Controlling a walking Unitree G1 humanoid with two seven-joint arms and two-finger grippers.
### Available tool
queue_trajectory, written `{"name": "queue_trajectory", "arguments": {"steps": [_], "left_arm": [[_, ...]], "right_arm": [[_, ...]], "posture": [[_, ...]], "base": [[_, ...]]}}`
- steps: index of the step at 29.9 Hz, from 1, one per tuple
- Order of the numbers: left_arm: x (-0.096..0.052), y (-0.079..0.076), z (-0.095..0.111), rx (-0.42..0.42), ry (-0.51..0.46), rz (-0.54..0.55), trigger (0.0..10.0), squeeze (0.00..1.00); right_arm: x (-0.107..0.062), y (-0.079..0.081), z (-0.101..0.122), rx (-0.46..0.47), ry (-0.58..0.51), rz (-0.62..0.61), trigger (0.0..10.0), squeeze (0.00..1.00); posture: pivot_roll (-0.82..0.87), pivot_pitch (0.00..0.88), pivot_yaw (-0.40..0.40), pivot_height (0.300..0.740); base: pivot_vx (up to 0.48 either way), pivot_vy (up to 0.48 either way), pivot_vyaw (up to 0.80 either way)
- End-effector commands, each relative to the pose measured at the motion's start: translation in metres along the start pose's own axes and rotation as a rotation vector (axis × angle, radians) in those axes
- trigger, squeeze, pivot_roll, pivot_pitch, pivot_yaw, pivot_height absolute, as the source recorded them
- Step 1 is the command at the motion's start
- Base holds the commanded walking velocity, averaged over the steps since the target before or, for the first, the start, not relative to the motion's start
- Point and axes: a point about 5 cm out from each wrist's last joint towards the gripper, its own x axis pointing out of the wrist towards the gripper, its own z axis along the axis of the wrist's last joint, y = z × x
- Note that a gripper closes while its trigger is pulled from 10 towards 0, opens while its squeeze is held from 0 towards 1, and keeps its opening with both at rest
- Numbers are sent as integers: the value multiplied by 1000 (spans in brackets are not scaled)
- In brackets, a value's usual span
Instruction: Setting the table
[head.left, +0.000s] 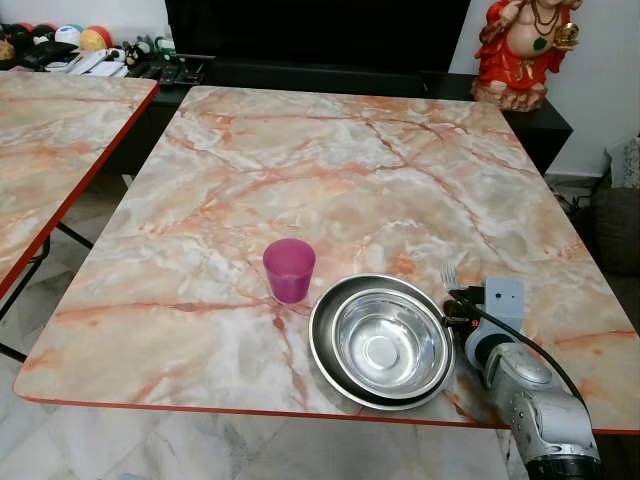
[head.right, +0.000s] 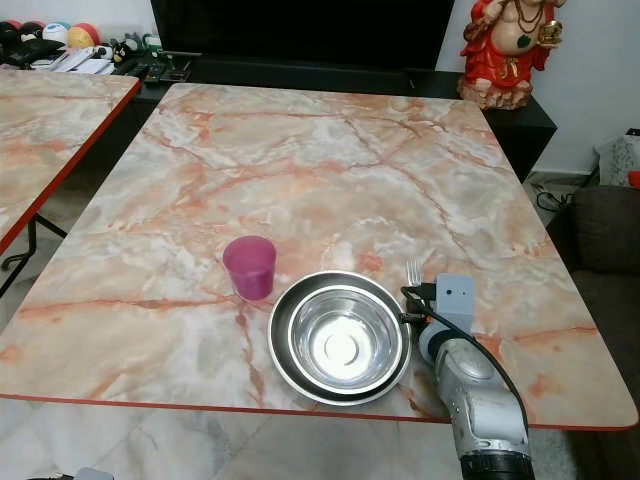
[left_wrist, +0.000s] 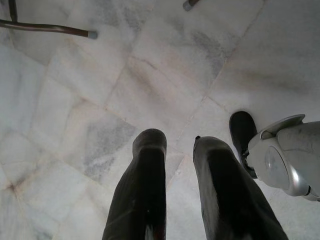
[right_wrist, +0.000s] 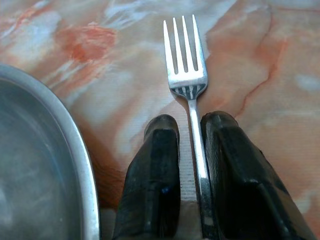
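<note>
Left gripper (left_wrist: 172, 145) hangs over the pale marble floor tiles (left_wrist: 150, 75), its 2 black fingers (left_wrist: 142, 185) slightly parted with nothing between them, the robot's silver leg (left_wrist: 285, 160) and black foot (left_wrist: 242, 131) close beside, a dark table leg (left_wrist: 47, 28) farther off.

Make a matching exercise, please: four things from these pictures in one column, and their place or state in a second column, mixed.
Things:
1. pink cup
2. steel bowl
3. fork
4. left gripper

Places or states:
A. between the right gripper's fingers
B. hanging over the tiled floor
C. inside the metal plate
D. upright on the table, left of the plate

Pairs: 1-D, 2-C, 3-A, 4-B
</note>
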Motion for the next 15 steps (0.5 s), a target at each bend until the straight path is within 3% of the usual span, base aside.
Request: {"name": "queue_trajectory", "arguments": {"steps": [1,15], "left_arm": [[-3,-1,-10,16,44,-6,10000,0],[-3,-1,-10,18,44,-5,10000,0]], "right_arm": [[-2,0,-5,34,31,5,10000,0],[-2,-2,0,57,36,-13,10000,0]], "posture": [[65,169,-36,740],[66,167,-37,740]], "base": [[0,0,0],[0,0,0]]}}
